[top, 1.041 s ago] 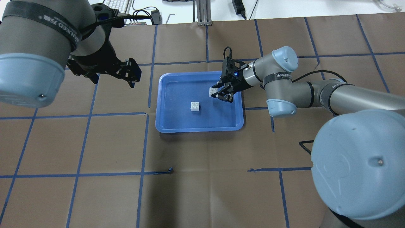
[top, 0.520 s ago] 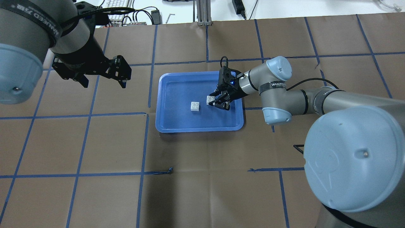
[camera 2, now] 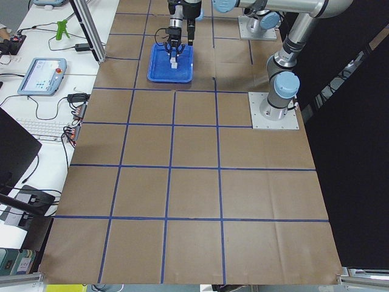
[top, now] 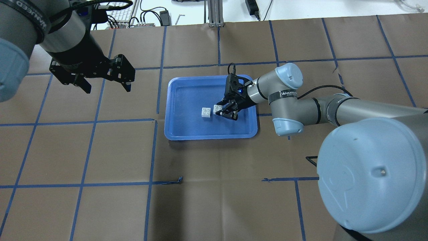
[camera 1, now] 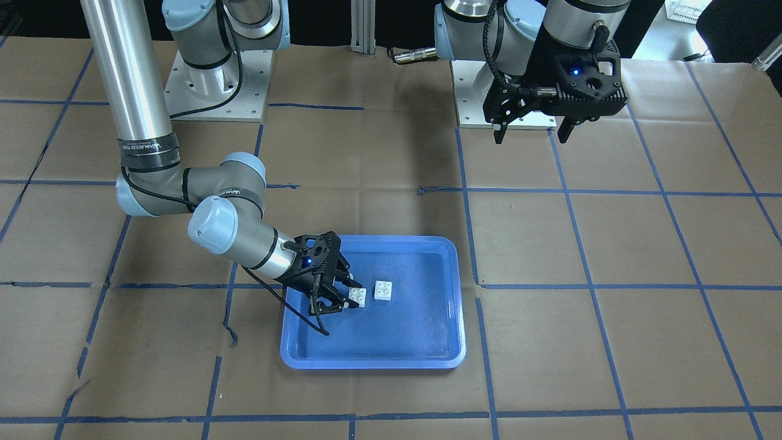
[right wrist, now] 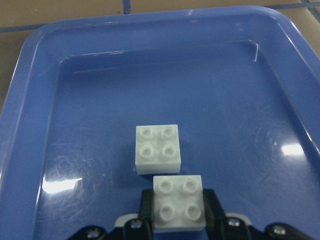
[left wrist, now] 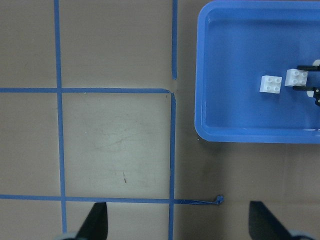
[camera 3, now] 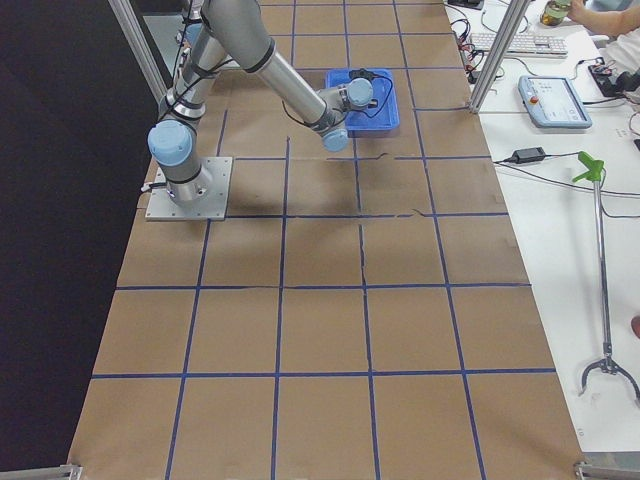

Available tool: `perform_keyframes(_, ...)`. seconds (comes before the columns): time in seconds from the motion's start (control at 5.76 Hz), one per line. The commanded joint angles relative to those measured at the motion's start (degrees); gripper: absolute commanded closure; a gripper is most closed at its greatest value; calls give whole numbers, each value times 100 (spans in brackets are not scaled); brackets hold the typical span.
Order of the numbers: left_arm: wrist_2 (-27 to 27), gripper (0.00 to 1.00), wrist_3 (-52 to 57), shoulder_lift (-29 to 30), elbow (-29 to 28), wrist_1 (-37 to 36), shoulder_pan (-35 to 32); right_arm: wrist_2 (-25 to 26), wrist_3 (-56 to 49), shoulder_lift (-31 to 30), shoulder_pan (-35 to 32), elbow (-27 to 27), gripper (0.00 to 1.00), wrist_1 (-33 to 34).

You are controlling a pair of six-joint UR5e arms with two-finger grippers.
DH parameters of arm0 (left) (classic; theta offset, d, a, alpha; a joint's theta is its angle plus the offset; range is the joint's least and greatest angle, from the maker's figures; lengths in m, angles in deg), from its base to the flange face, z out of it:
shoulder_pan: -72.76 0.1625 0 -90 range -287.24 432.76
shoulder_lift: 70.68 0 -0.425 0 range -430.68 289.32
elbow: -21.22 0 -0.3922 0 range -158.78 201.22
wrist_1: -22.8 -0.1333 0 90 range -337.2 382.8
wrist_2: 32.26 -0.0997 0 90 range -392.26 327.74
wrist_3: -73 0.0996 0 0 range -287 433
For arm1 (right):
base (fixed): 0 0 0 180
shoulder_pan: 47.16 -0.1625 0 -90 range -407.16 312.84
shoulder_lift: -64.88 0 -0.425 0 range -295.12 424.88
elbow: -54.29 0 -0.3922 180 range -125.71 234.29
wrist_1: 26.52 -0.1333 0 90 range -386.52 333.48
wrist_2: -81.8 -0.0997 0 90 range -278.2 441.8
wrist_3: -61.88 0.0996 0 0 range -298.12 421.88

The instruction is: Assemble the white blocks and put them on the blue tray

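Observation:
The blue tray point(top: 174, 132) lies at the table's middle. One white block point(top: 206, 112) rests studs up on its floor. My right gripper point(top: 221, 110) is shut on the second white block point(top: 217, 107) and holds it low over the tray, studs up, right beside the resting one. In the right wrist view the held block point(right wrist: 179, 204) sits between the fingers just in front of the resting block point(right wrist: 157, 148); I cannot tell if they touch. My left gripper point(top: 107, 87) is open and empty, high over the bare table left of the tray. Both blocks point(left wrist: 271, 84) show in the left wrist view.
Brown paper with blue tape lines point(top: 152, 150) covers the table. Beyond the far edge lie cables and a keyboard point(top: 123, 6). The two arm bases point(camera 1: 513, 91) stand at the robot's side of the table.
My right gripper has moved left and nearer across the tray with its block, ending beside the resting block. My left arm has shifted only slightly to the left.

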Motion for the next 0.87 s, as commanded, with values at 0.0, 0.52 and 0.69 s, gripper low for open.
perform_keyframes(0.0,-6,1,0,2,5,-19,17,0,9,-3,-63,0,83,79)
perform_keyframes(0.52,-15,1,0,2,5,-28,17,0,17,-12,-107,70,83,124)
perform_keyframes(0.69,-15,1,0,2,5,-28,17,0,17,-12,-107,88,83,150)
